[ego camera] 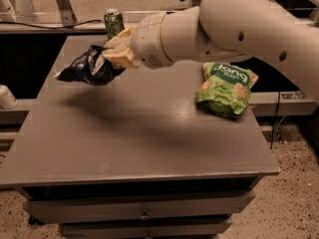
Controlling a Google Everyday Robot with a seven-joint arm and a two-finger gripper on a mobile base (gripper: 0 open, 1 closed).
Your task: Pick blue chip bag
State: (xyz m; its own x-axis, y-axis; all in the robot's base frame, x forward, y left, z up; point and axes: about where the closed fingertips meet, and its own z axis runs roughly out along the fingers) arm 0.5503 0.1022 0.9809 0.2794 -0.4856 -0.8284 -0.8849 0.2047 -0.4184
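Camera view: gripper (111, 53) holds crumpled navy bag (85, 66) aloft

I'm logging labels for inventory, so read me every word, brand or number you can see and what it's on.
"jong", roughly, in large white letters: on the green snack bag; its smaller print is too blurred to read.
Blue chip bag, held in the air at left by the gripper: lettering unreadable.
Green can: nothing legible.
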